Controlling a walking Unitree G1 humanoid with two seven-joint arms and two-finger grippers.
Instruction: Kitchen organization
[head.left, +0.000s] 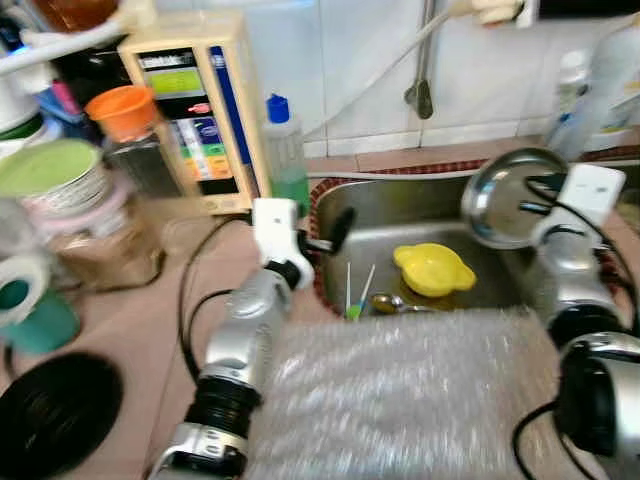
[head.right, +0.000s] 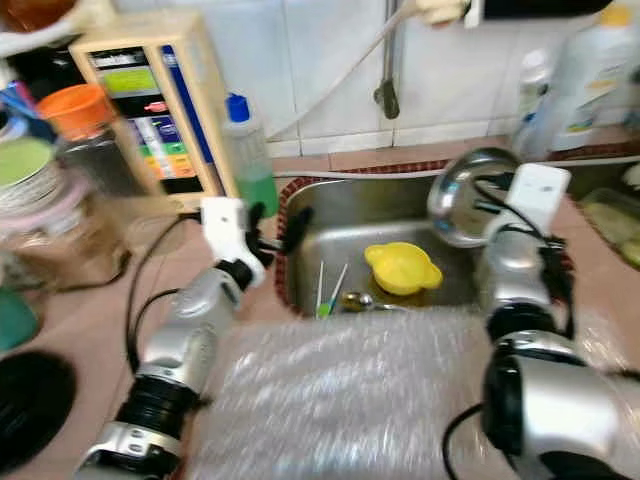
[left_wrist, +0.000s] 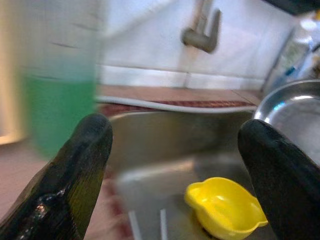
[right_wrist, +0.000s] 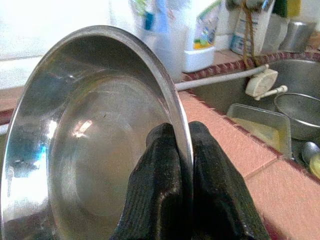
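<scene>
**Steel Bowl Pinched Above the Sink**

Where the counter is nearest the robot, a sheet of bubble wrap (head.left: 400, 395) lies in front of the sink, and a round black lid (head.left: 55, 412) sits off to the left.

Just past the wrap, the left gripper (head.left: 325, 238) hangs over the left edge of the sink (head.left: 400, 205). Its two black fingers (left_wrist: 75, 175) are spread wide apart and hold nothing.

Down in the sink sits a yellow bowl (head.left: 433, 268). A spoon (head.left: 392, 303) lies just beside it, and two thin straws (head.left: 355, 290) lean near the left wall.

On the right, the right gripper (right_wrist: 182, 165) is up over the sink. Its fingers are pressed tight on the rim of a shiny steel bowl (head.left: 510, 198), one finger inside and one outside. The bowl is tipped on its side in the air.

Farther back, a bottle of green soap (head.left: 285, 155) stands near the sink's left corner, next to a tan box (head.left: 195, 105). A jar with an orange lid (head.left: 128, 125) stands left of the box. The tap (head.left: 420, 95) hangs on the white tiled wall.
</scene>
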